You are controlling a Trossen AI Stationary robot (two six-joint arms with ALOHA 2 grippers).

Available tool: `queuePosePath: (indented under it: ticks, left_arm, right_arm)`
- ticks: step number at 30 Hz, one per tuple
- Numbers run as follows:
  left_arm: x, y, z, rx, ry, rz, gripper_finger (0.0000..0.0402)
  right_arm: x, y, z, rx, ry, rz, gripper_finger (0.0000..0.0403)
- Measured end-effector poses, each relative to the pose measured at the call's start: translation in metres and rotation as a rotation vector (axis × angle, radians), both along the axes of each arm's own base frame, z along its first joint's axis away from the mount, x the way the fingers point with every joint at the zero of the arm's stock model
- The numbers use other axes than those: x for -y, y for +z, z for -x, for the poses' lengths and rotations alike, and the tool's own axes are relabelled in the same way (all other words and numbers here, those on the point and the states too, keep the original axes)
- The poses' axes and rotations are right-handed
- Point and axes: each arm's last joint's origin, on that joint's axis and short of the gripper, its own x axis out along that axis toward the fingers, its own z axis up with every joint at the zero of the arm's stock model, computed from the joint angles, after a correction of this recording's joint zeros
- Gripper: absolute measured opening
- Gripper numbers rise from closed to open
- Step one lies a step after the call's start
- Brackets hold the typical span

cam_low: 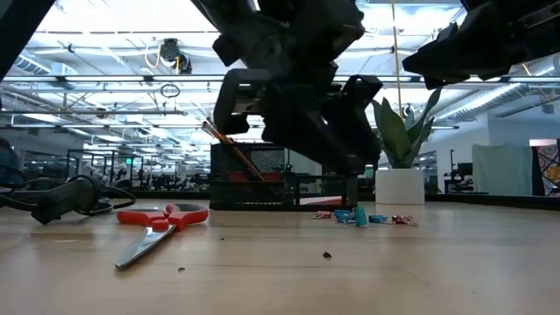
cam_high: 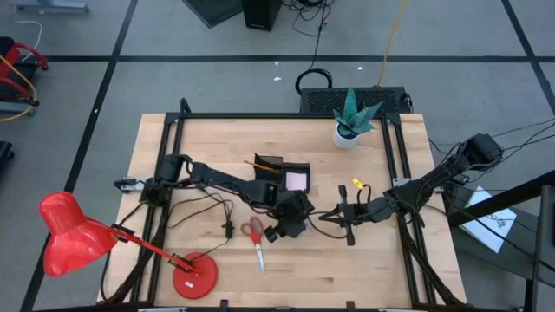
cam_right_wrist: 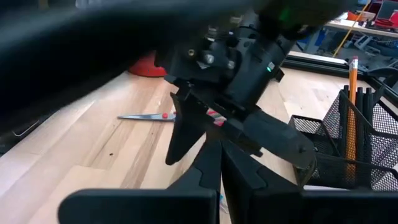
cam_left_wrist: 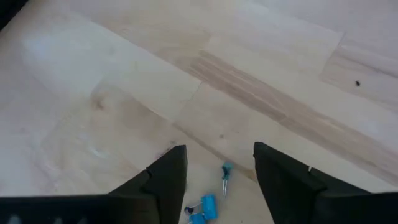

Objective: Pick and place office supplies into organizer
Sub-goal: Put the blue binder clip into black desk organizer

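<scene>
Clip pick-up, approach stage: we see the left end effector point(cam_left_wrist: 214, 180) over the middle of the counter point(cam_high: 364, 269), its two fingers point(cam_left_wrist: 168, 177) spread apart with nothing between them, straddling the tiny blue clips point(cam_left_wrist: 205, 208) that lie loose on the wood. The organizer point(cam_high: 282, 173) stands at about 11 o'clock from that end effector, already holding orange pencils point(cam_low: 232, 149) and the pink sticky-note pad point(cam_high: 297, 181). The red-handled scissors point(cam_high: 255, 236) lie at its 8 o'clock. The right end effector point(cam_right_wrist: 219, 163) waits at 3 o'clock, fingers pressed together and empty. Next, we judge, the left fingers must lower and close on a clip, then carry it toward 11 o'clock
</scene>
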Motion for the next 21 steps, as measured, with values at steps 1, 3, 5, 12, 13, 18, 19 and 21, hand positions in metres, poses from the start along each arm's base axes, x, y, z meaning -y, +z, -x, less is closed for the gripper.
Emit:
queuePosePath:
  ticks: [1,3,5,12,13,18,19,21]
  left_arm:
    - [-0.001,0.000,-0.001,0.006,-0.002,0.008,0.0186]
    - [-0.005,0.001,-0.001,0.008,-0.002,0.019,0.0177]
    - [-0.010,-0.002,-0.002,-0.001,0.011,0.027,0.0171]
    - [-0.015,-0.026,-0.009,-0.026,0.009,0.068,0.0164]
    - [-0.014,-0.031,-0.010,-0.035,0.004,0.059,0.0164]
    - [-0.015,-0.040,-0.010,-0.050,0.002,0.036,0.0163]
    - [-0.015,-0.040,-0.009,-0.053,0.002,0.033,0.0163]
    - [-0.015,-0.042,-0.009,-0.063,-0.002,0.029,0.0163]
  right_arm:
    - [0.000,0.000,0.000,-0.001,0.000,0.001,0.0004]
    - [0.000,0.000,0.000,-0.001,0.000,0.000,0.0004]
    - [0.000,0.000,0.000,-0.001,0.000,0.001,0.0004]
    - [0.000,-0.001,0.000,-0.008,0.000,0.005,0.0004]
    - [0.000,-0.001,0.000,-0.008,0.000,0.004,0.0004]
    - [0.000,-0.001,0.000,-0.013,-0.002,0.002,0.0004]
    - [0.000,-0.001,0.000,-0.015,-0.001,0.004,0.0004]
    - [0.000,-0.002,0.000,-0.018,-0.001,0.005,0.0004]
